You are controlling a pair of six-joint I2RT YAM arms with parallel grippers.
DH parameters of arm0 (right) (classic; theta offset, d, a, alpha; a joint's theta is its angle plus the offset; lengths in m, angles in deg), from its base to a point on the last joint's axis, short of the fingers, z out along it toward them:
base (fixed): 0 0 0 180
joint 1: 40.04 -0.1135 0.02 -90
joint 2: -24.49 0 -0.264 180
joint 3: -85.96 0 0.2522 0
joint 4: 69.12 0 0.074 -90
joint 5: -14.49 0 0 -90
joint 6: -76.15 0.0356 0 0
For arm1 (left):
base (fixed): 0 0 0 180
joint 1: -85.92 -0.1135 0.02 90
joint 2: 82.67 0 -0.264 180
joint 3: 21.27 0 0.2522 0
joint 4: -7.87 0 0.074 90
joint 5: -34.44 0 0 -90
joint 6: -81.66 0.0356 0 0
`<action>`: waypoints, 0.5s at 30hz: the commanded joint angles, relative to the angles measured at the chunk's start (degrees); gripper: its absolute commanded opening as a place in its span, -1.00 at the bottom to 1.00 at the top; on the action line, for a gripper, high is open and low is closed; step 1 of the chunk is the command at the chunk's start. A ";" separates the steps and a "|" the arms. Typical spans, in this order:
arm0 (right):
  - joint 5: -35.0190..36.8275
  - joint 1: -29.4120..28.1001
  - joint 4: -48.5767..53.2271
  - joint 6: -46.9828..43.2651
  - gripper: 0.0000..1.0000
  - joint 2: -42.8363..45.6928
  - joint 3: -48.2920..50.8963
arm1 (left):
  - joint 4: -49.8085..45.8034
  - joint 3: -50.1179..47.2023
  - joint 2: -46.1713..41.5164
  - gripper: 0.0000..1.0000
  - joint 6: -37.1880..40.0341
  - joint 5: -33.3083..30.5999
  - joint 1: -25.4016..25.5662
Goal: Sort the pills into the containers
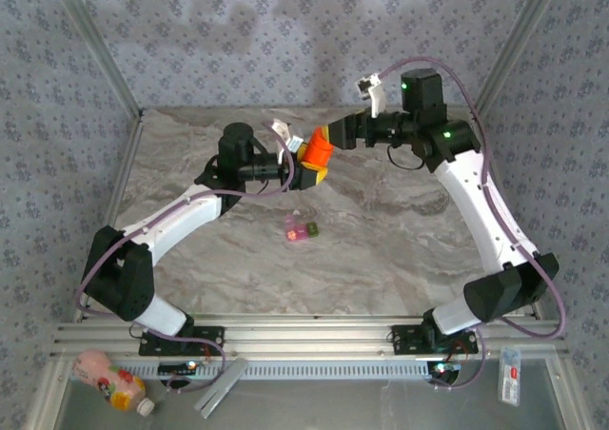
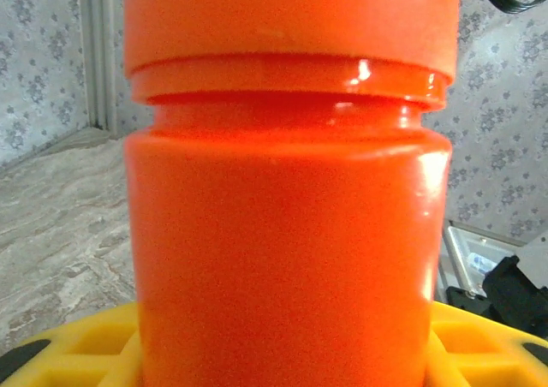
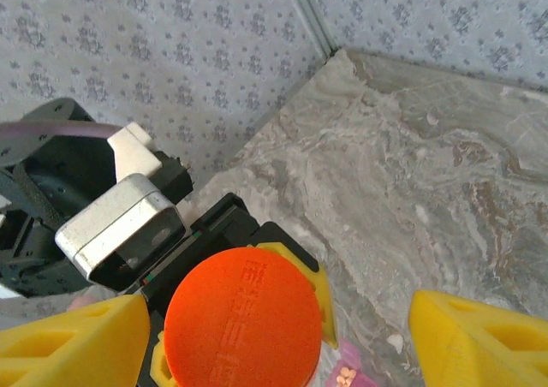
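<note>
1. Small orange plastic bottle with its round orange cap on. It was held clear of the grey marbled tabletop, toward the far middle.
2. Left gripper, with yellow fingers pinching the bottle's lower body from both sides.
3. Right gripper was at the cap end of the bottle. Its yellow fingers were spread wide on either side of the cap and stood apart from it.
4. Tiny translucent pill case of two joined compartments, pink on the left and green on the right. It lay on the tabletop between the arms, nearer than the bottle and apart from both grippers. Whether its lids were up could not be told.
5. Pink drink bottle, lying outside the near rail at the left.
</note>
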 commanded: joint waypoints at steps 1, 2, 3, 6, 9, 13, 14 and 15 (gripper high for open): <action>-0.77 -0.66 4.22 -3.46 0.61 -0.72 -2.09 | -0.45 2.55 -0.79 -1.00 0.29 2.80 0.28; -0.77 -0.86 4.30 -3.54 0.60 -0.93 -2.15 | -0.48 2.63 -0.77 -1.00 0.33 2.71 0.27; -0.82 -1.01 4.40 -3.55 0.59 -1.12 -2.16 | -0.44 2.64 -0.71 -1.00 0.34 2.65 0.27; -0.87 -1.22 4.68 -3.63 0.56 -1.46 -2.09 | -0.56 2.64 -0.61 -1.00 0.42 2.46 0.40; -0.69 -1.25 4.62 -3.62 0.54 -1.67 -1.80 | -0.52 2.64 -0.46 -1.00 0.45 2.45 0.52; -1.02 -1.33 4.47 -3.26 0.45 -1.96 -1.73 | -0.53 2.64 -0.39 -1.00 0.46 2.30 0.53; -1.22 -1.38 4.53 -3.20 0.44 -2.07 -1.82 | -0.51 2.64 -0.34 -1.00 0.52 2.35 0.62; -1.31 -1.44 4.40 -3.19 0.44 -2.12 -1.78 | -0.52 2.64 -0.37 -1.00 0.52 2.23 0.56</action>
